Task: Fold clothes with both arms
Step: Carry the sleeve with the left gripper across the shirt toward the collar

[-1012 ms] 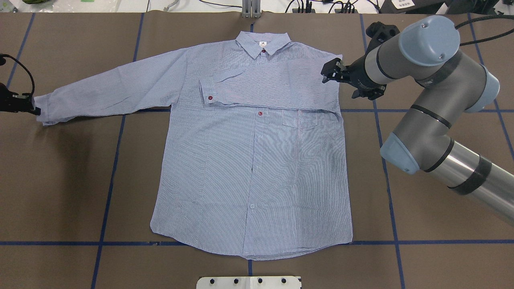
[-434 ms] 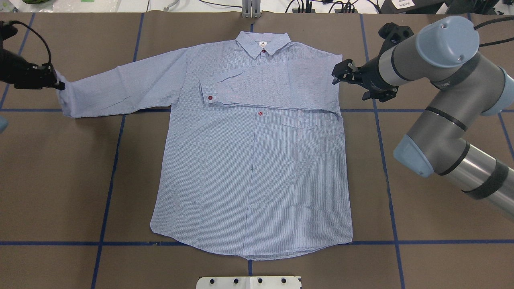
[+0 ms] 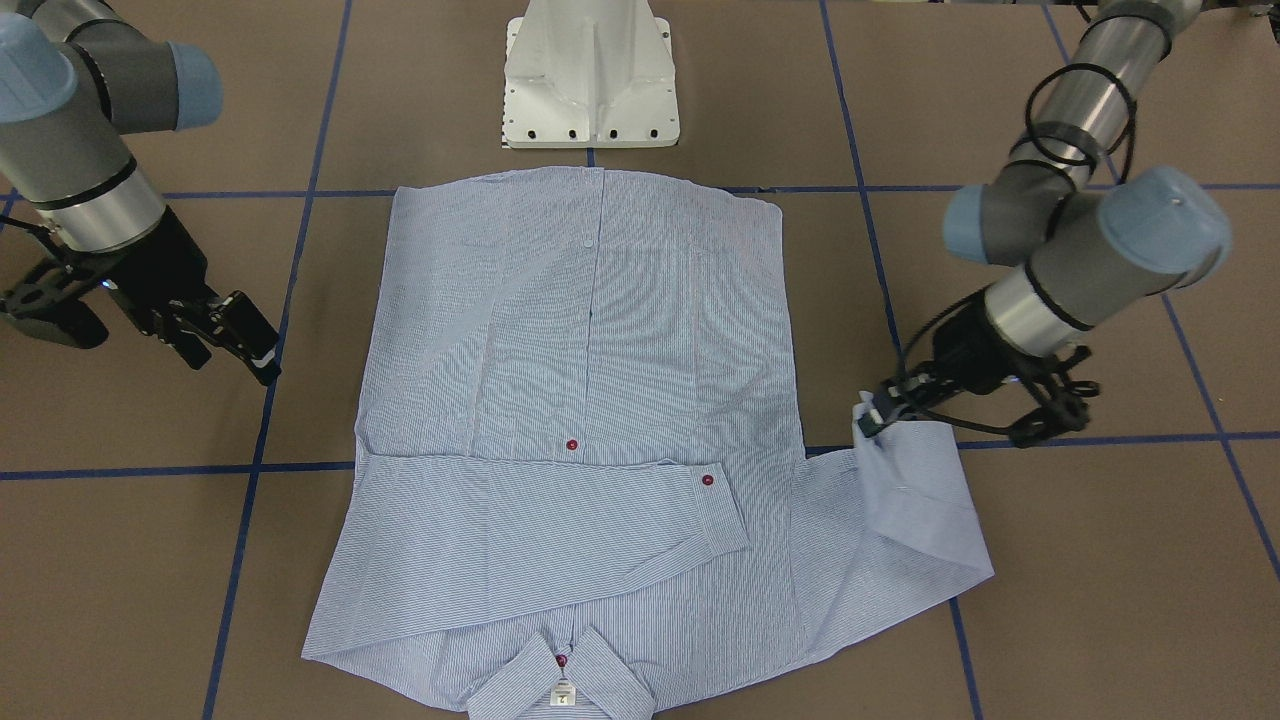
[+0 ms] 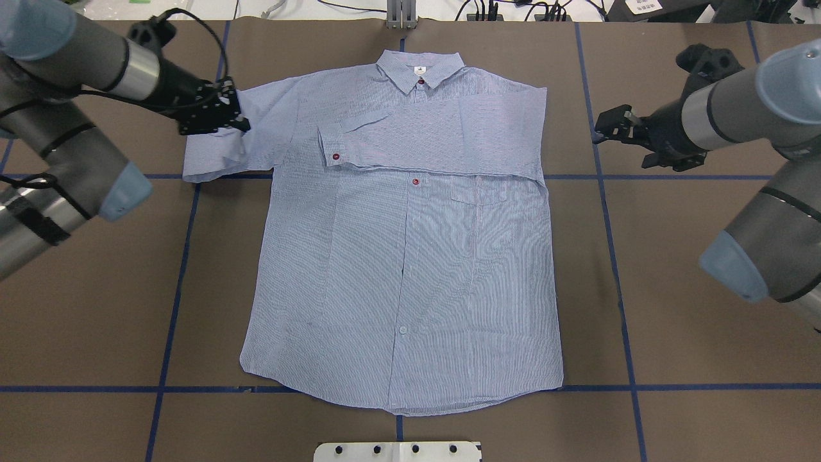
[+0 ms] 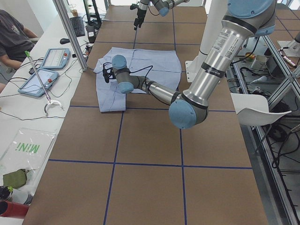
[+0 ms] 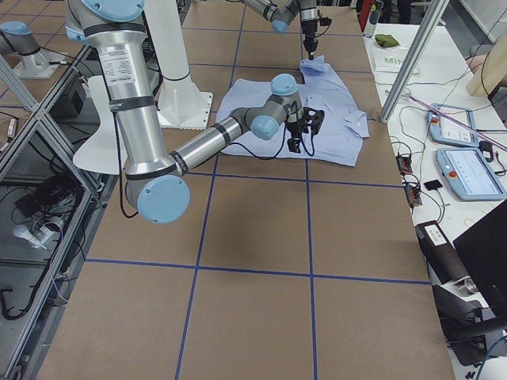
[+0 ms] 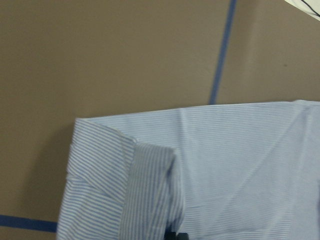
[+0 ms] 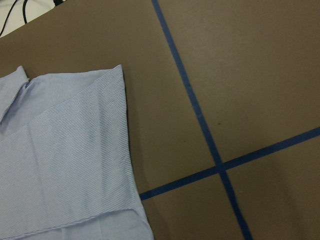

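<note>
The cuff [image 7: 147, 190] of the shirt [image 4: 410, 269] tight in the left claw [image 4: 236, 114]; right claw [image 4: 600, 126] apart, beside the shirt

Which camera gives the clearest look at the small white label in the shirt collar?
The front-facing view: the small white label sits close to that camera, on the collar of the light blue striped shirt. The overhead view shows it as a tiny speck; both side views are too distant, and neither wrist camera catches it.
</note>
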Controlling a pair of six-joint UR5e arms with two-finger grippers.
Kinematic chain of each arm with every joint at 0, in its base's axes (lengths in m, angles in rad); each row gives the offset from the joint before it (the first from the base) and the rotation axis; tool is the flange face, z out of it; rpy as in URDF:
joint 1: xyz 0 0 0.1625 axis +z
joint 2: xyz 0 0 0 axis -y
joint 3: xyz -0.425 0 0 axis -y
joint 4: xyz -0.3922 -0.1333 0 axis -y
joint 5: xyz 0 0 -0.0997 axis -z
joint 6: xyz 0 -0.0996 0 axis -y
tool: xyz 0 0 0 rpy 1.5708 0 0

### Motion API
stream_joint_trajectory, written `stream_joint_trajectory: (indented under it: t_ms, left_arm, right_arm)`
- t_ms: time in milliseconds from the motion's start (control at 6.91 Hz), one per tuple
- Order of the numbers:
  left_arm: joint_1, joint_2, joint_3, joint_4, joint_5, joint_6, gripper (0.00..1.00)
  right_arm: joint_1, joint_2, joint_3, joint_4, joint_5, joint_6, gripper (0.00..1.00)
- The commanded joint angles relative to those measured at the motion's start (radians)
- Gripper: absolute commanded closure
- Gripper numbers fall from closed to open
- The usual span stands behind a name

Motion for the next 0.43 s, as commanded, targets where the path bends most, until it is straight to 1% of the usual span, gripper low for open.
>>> stream_joint_trajectory:
  t_ms: [0, 145, 289]
  left_arm:
    - [0.114, -0.256, 0.091, 0.029, 0.114, -0.229, 1.0]
    - [0.134, -0.364, 0.16, 0.038, 0.151, -0.301, 1.0]
    - [0.184, -0.417, 0.201, 0.038, 0.218, -0.355, 1.0]
  right_arm:
    - [0.051, -0.131, 0.074, 0.005, -0.002, -0.104, 0.0]
    - [0.056, -0.144, 0.076, 0.006, -0.004, -0.107, 0.0]
    - [0.056, -0.141, 0.072, 0.005, -0.005, -0.107, 0.0]
